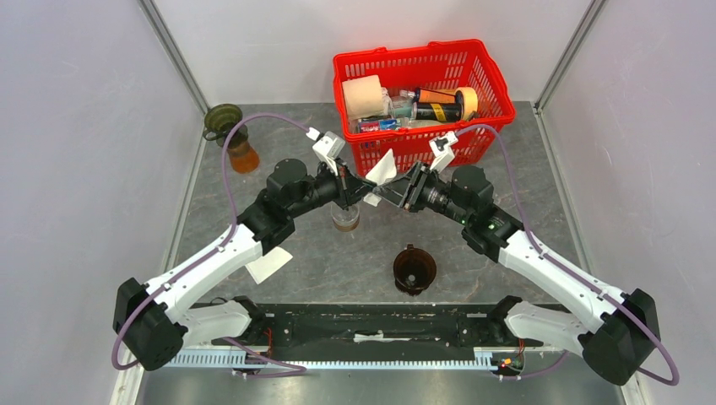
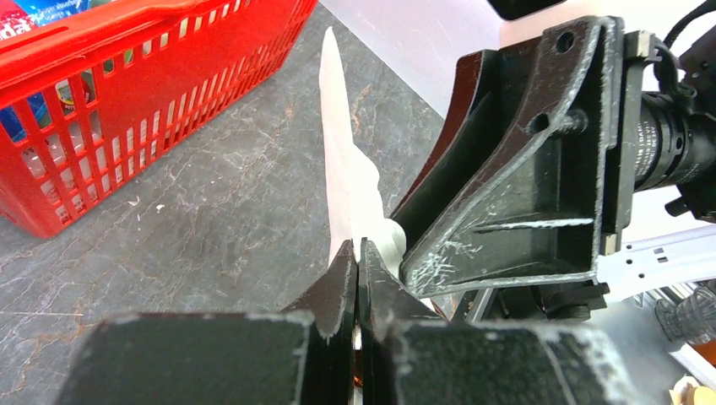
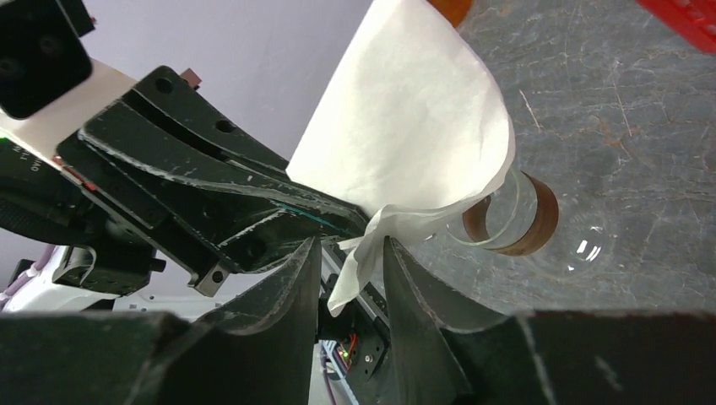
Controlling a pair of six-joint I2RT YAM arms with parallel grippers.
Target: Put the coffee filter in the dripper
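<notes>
The white coffee filter (image 3: 405, 126) is held above the table (image 1: 355, 261), well apart from the dripper (image 1: 414, 270), clamped in the left gripper (image 2: 358, 257), while both arms reach inward and the right gripper (image 3: 350, 253) has its jaws parted around the filter's crumpled corner.

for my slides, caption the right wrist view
Left jaws pinch a white coffee filter, its corner between open right jaws, near a glass

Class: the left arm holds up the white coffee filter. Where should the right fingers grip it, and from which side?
Probably the crumpled lower tip of the coffee filter, beside where the left gripper pinches it, approaching from the opposite side. It is a flat fan, so the right gripper puts one of its fingers on each face; the tip hangs between them.
</notes>
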